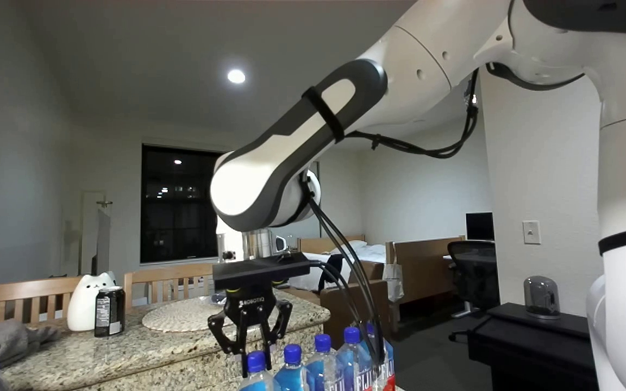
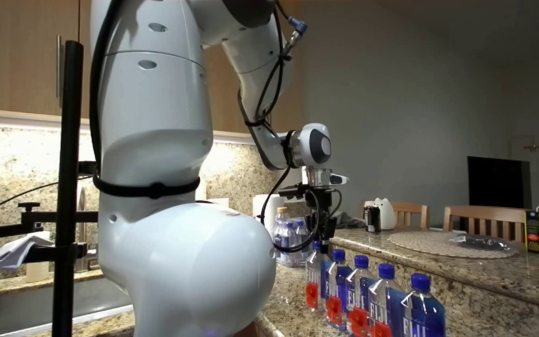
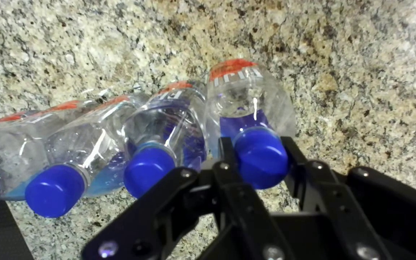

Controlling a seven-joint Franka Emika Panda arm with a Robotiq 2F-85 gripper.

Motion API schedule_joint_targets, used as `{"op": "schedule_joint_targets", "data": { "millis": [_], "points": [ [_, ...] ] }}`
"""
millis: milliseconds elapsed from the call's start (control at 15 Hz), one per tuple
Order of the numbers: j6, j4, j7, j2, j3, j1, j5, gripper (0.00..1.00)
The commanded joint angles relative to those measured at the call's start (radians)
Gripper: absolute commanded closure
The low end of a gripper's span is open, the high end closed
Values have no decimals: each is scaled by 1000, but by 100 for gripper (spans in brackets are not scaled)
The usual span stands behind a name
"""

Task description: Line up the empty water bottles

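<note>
Five clear plastic blue-capped bottles (image 2: 359, 295) are forming approx. a row; black two-finger gripper (image 3: 257, 142) is pinching end btl. (image 3: 249, 99) at blue cap (image 3: 262, 162); we're judging release prob. remaining.

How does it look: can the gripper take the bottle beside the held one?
Not now: the gripper holds the end bottle by its cap. After release, possibly: the neighbouring cap looks uncovered.

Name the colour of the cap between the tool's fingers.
A blue cap, clearest in the wrist view.
</note>
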Motion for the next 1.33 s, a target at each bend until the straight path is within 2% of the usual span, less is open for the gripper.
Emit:
{"op": "schedule_joint_targets", "data": {
  "millis": [0,733,1267],
  "points": [
    [13,-20,-33,-2,0,-17,17,90],
    [57,-17,-38,19,-9,-17,29,90],
    [43,-13,-50,24,-10,-14,36,90]
  ]
}}
